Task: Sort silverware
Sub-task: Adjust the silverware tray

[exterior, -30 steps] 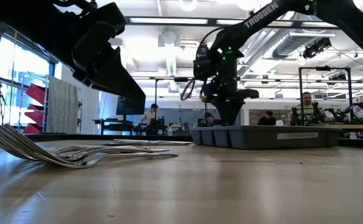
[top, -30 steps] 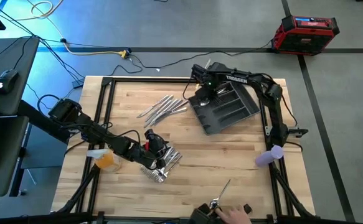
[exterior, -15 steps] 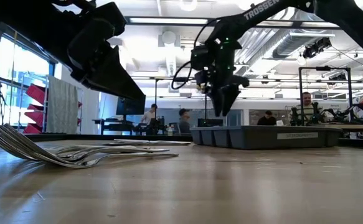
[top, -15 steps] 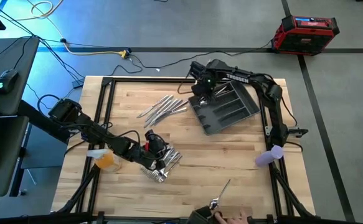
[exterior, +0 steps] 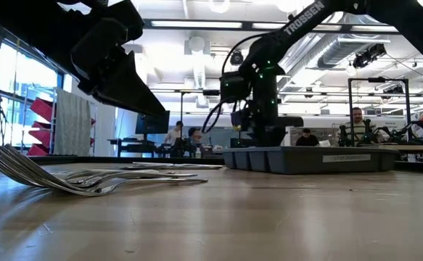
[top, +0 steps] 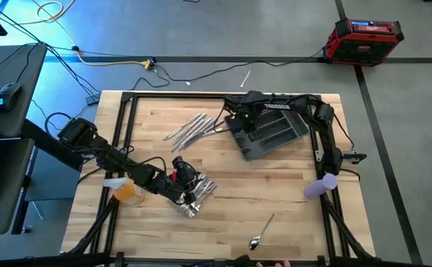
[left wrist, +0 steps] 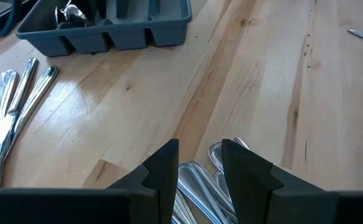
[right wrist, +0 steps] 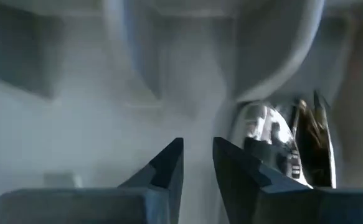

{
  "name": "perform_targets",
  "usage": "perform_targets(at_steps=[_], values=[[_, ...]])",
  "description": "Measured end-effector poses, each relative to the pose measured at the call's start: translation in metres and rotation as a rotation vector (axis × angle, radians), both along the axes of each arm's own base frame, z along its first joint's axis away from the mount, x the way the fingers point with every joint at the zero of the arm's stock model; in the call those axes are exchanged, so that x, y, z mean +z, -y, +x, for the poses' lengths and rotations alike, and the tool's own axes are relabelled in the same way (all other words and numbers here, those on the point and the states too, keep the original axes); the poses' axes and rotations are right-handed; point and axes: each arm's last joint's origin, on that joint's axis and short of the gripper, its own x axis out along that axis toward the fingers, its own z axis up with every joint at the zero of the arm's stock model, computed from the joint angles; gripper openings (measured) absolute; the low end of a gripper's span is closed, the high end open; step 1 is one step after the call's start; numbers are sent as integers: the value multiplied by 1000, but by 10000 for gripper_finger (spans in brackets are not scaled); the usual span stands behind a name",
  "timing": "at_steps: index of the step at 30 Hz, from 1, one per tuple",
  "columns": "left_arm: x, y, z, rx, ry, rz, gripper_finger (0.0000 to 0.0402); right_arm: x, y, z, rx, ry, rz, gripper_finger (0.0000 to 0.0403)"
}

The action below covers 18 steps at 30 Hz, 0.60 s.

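The silverware lies in three places: a pile (top: pixel 195 196) near the table's middle front, a fanned group (top: pixel 193 127) left of the tray, and a lone spoon (top: pixel 262 231) by the near edge. My left gripper (left wrist: pixel 200 167) hovers open just above the pile; fork handles show below its gap. My right gripper (right wrist: pixel 197 163) points down into the dark grey tray (top: pixel 275 137) at its left end, its fingers a narrow gap apart with nothing between them. A spoon bowl (right wrist: pixel 263 134) lies in the compartment beside it.
An orange object (top: pixel 127 191) sits by my left arm and a purple one (top: pixel 320 186) at the right frame. Bare wood lies between the pile and the tray. One piece of cutlery (top: pixel 244 77) lies on the floor beyond the far edge. People stand in the room behind.
My right gripper sank down into the tray, a little toward its near side. A person's hand at the near edge by the lone spoon has drawn back out of view. My left arm kept still.
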Motion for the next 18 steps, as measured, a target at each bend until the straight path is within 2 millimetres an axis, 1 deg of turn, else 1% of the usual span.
perform_targets(at_steps=[4, 7, 11, 14, 16, 18], values=[[0, 0, 0, 3, 2, 3, 104, 3, 9, 2, -69, -12, -164, 48], [0, 0, 0, 5, 1, 4, 104, 14, 12, 4, -99, 5, -197, 34], [0, 0, 0, 6, 1, 6, 104, 44, 7, 7, -119, 81, -222, 14], [0, 0, 0, 6, 0, 6, 104, 70, 0, 2, -178, 159, -216, 3], [0, 0, 0, 6, 1, 6, 104, 86, -8, -5, -204, 196, -151, 1], [0, 0, -1, 2, -1, 3, 104, 101, -18, -13, -218, 231, -37, 0]])
